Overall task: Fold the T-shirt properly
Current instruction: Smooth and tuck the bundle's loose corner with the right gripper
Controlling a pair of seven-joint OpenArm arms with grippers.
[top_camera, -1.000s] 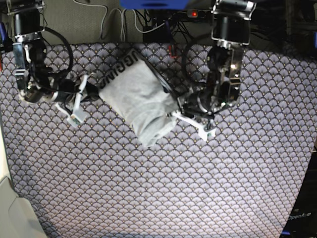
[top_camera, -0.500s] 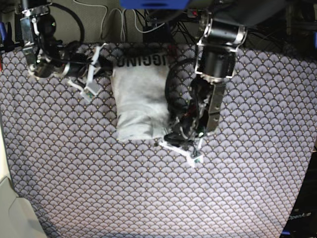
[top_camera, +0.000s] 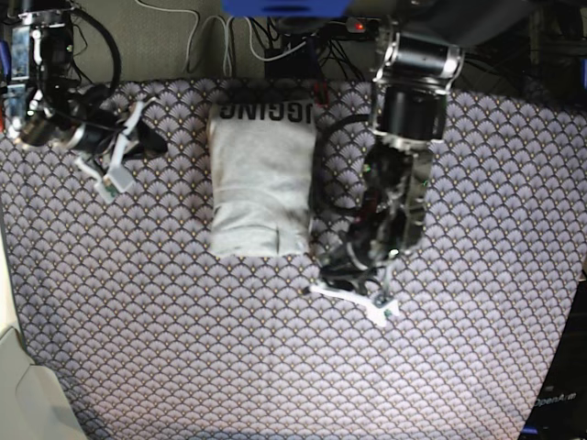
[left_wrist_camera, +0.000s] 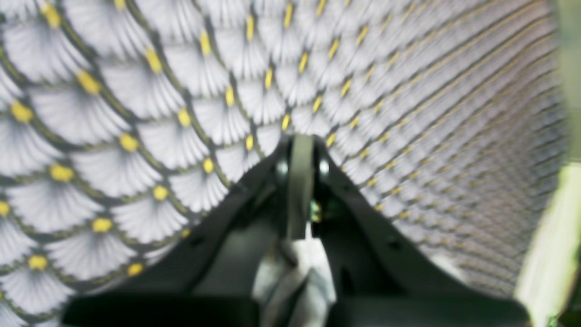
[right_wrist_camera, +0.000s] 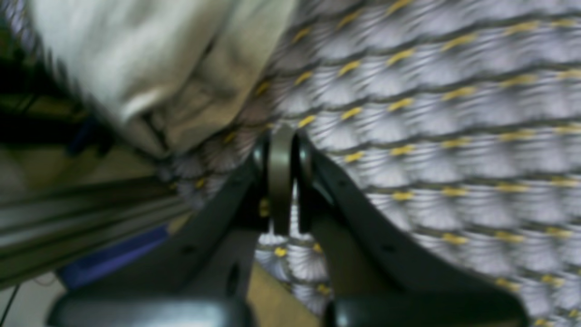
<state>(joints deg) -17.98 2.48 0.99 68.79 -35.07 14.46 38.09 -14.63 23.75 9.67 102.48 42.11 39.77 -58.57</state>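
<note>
The T-shirt [top_camera: 260,181] lies folded into a compact upright rectangle toward the far middle of the surface [top_camera: 183,348], which is covered by a purple-grey cloth with a fan-scale pattern and small yellow dots. Bold black capital letters run along the shirt's far edge, reading partly as "GGING". The near edge of the bundle is slightly rounded, with a faint vertical crease near its near right corner. Neither arm touches it.

In the base view the left pincer [top_camera: 353,291] sits just off the shirt's near right corner, low over the patterned cloth and pointing toward the near side, its black fingers held clear of the cloth. The left wrist view shows its jaws drawn together with a pale strip between them; nothing of the shirt is caught at the tips, and whitish folds show blurred at the bottom of that frame behind the jaws, too unclear to identify.

The right pincer [top_camera: 115,156] is well to the other side of the shirt, near the far corner of the surface. Its wrist view, blurred, shows the jaws closed on nothing, tips [right_wrist_camera: 281,136] over the cloth, with the grey shirt [right_wrist_camera: 136,59] beyond them and apart from them.
</note>
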